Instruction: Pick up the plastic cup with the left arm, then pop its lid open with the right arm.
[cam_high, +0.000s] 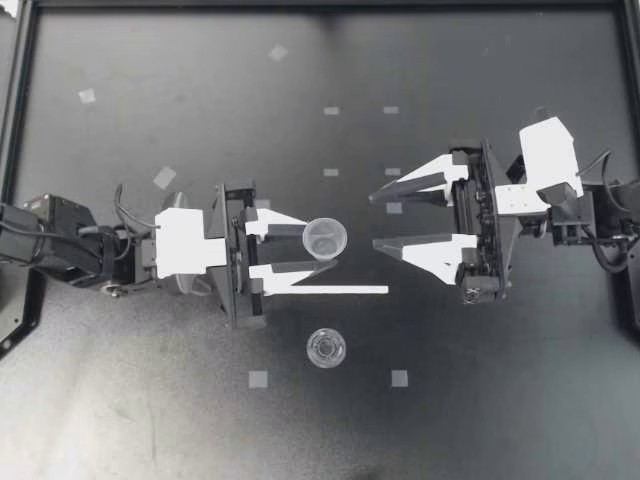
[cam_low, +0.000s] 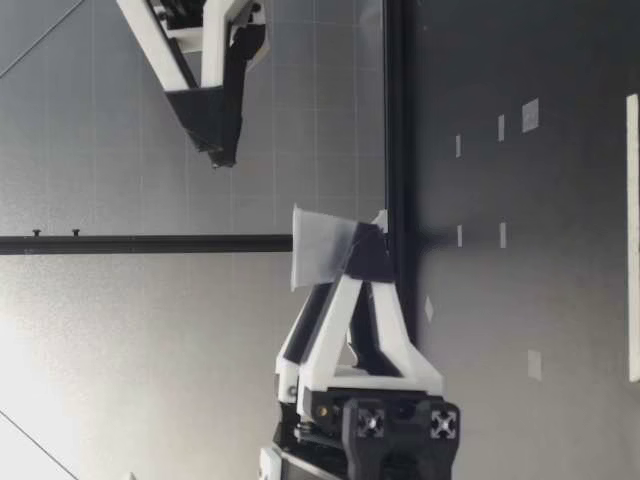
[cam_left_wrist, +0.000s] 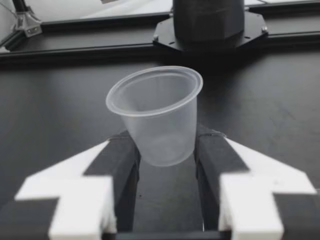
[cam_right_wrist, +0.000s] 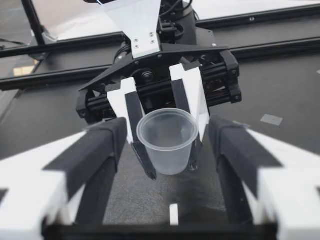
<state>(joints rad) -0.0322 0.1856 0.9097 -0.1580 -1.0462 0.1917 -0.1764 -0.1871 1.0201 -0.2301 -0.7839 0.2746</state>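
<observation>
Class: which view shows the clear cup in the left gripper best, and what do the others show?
Left wrist view: the cup is close up, rim to base, clamped by the left gripper. Top view gives mainly its rim; right wrist view, a smaller front view; low view, its side, base hidden.

Left gripper (cam_high: 318, 248) and right gripper (cam_high: 374, 220): white tapered fingers (cam_high: 425, 182), black pads (cam_left_wrist: 120, 160); black blocks (cam_high: 487, 225) behind the jaws, thin black cables (cam_high: 122, 208).

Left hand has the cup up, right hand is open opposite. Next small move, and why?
Probably ease the right hand forward toward the clear cup. The left hand is shut on it, holding it above the table, and the open right hand faces it in line, across a gap.
</observation>
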